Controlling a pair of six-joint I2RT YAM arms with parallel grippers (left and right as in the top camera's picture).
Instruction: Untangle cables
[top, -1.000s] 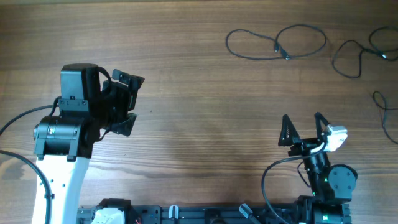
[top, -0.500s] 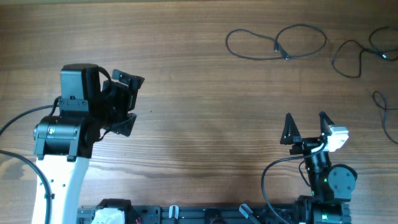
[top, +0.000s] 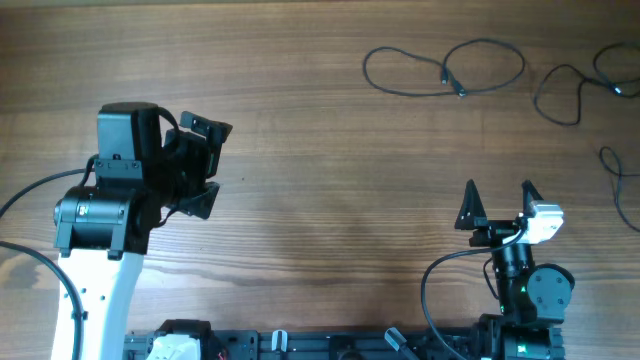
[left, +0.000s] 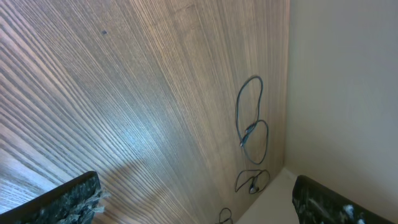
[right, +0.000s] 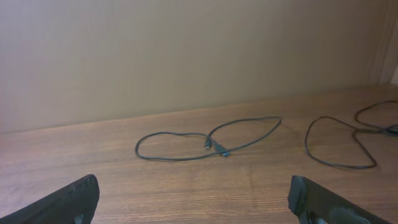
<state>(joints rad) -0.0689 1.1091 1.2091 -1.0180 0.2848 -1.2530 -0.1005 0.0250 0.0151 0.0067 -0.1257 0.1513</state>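
Observation:
Thin black cables lie apart at the table's far right. One cable (top: 444, 70) forms two loops joined at small plugs; it also shows in the right wrist view (right: 208, 142) and the left wrist view (left: 250, 121). A second cable (top: 572, 90) loops to its right, also seen in the right wrist view (right: 348, 140). A third cable (top: 624, 185) runs off the right edge. My left gripper (top: 205, 165) is open and empty at the left. My right gripper (top: 497, 198) is open and empty, well short of the cables.
Thick black wires (top: 35, 190) run to the left arm's base, and one (top: 435, 290) curls beside the right arm. The wooden table (top: 320, 150) ends at a beige wall (right: 186, 50) behind the cables.
My right gripper has shifted slightly right. The left arm and the cables have not moved.

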